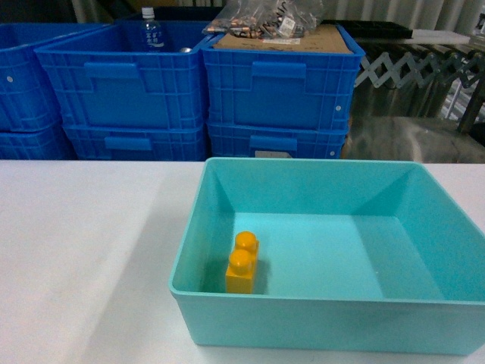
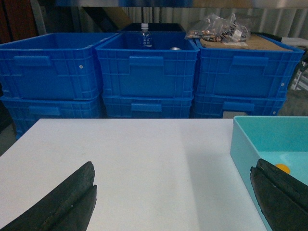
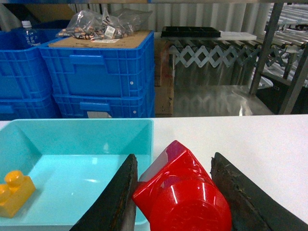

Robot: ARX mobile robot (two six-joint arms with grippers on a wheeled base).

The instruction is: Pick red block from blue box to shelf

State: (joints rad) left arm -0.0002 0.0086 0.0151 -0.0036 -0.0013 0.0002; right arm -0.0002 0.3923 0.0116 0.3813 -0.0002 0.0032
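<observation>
On your left, the left gripper (image 2: 173, 202) hangs over the white table (image 2: 134, 163) with its 2 fingers (image 2: 57, 202) spread wide, holding nothing. Next comes the blue box (image 1: 326, 311), where you see 1 orange-yellow brick (image 1: 242, 265) with 2 studs on its floor. Further right, the right gripper (image 3: 175, 192) is clamped on the red block (image 3: 180, 190), raised above the box's right rim.

Place: a storeroom or warehouse-like workshop is suggested.
Landmark: a white table (image 1: 83, 243) is set in front.
Behind the table: royal-blue ribbed crates (image 1: 276, 83) are stacked in rows.
Right of the crates: a folding lattice conveyor (image 3: 211, 53) and steel racking (image 3: 288, 53) are seen.
</observation>
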